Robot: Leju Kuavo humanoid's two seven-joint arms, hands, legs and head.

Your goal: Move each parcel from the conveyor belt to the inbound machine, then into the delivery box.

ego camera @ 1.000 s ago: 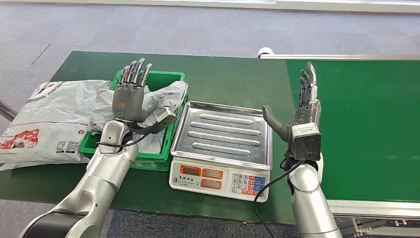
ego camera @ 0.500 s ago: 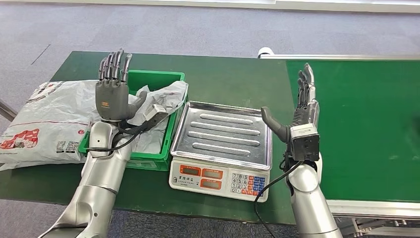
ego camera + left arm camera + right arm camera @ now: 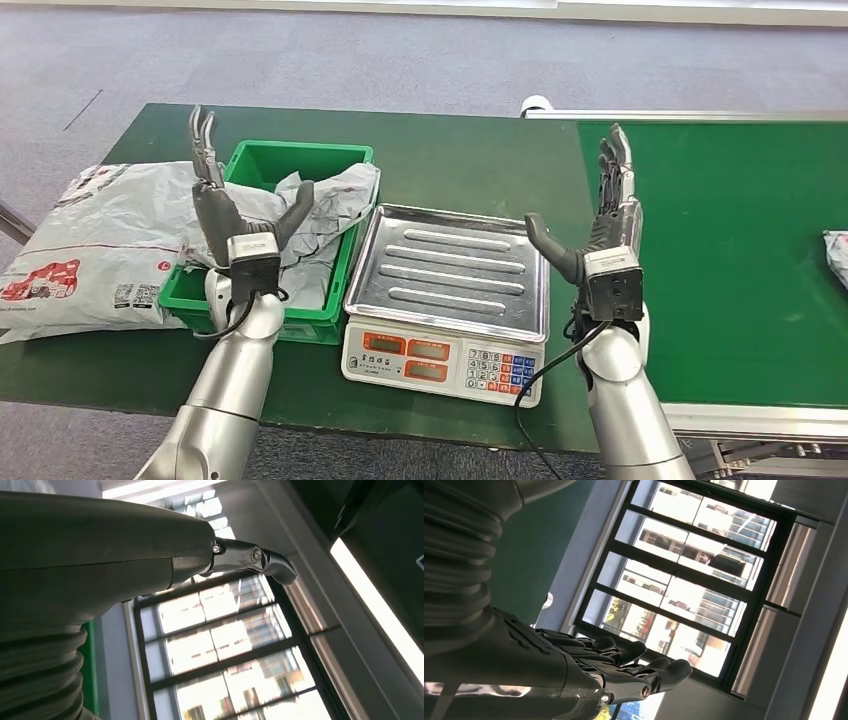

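A grey parcel [image 3: 837, 256] peeks in at the right edge of the green conveyor belt [image 3: 740, 250]. The weighing scale [image 3: 448, 290] with its bare steel tray sits between my arms. A green delivery box [image 3: 300, 165] holds a crumpled grey parcel [image 3: 325, 210]. My left hand [image 3: 228, 205] stands upright over the box's near left corner, fingers straight and thumb apart, holding nothing. My right hand [image 3: 605, 225] is raised edge-on between the scale and the belt, fingers straight up, empty. In the wrist views the left hand [image 3: 125, 555] and right hand [image 3: 589, 670] point at a ceiling and windows.
A large white and grey parcel bag [image 3: 95, 245] with red print lies on the dark green table [image 3: 450, 150], left of the box. A black cable [image 3: 545, 370] runs from my right wrist across the scale's keypad. Grey carpet lies beyond the table.
My left hand has risen over the box and turned edge-on. A parcel has come into sight at the belt's right edge. My right hand has barely moved.
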